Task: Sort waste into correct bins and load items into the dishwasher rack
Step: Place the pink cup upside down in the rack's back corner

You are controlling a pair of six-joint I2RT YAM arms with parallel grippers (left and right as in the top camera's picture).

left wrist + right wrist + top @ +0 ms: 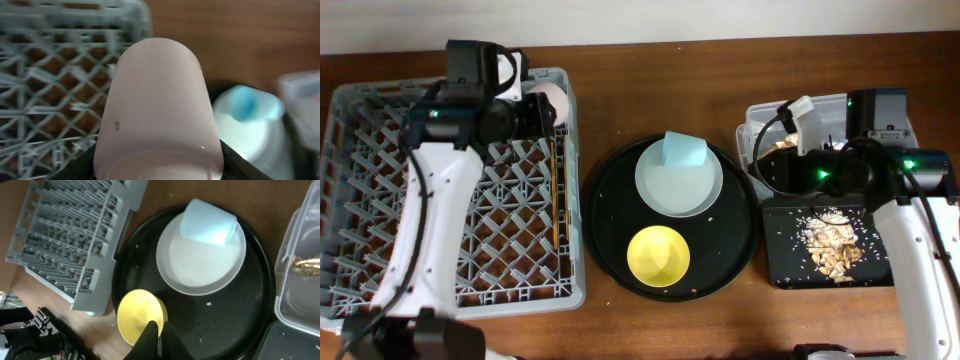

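My left gripper (533, 110) is shut on the small pink cup (552, 98), holding it over the far right corner of the grey dishwasher rack (380, 200). The cup fills the left wrist view (157, 110). Two chopsticks (555, 190) lie in the rack's right side. The light-blue cup (685, 150) lies on the pale plate (678, 188), and the yellow bowl (658, 255) sits in front of it. My right gripper (156, 330) is shut and empty, and in the overhead view (760, 168) it is at the clear tub's left edge.
The plate and bowl sit on a large round black tray (610, 215). The clear tub (760, 112) holds a white napkin (800, 108) and a gold wrapper (307, 262). The shallow black tray (780, 250) in front of it holds beige food scraps (830, 240).
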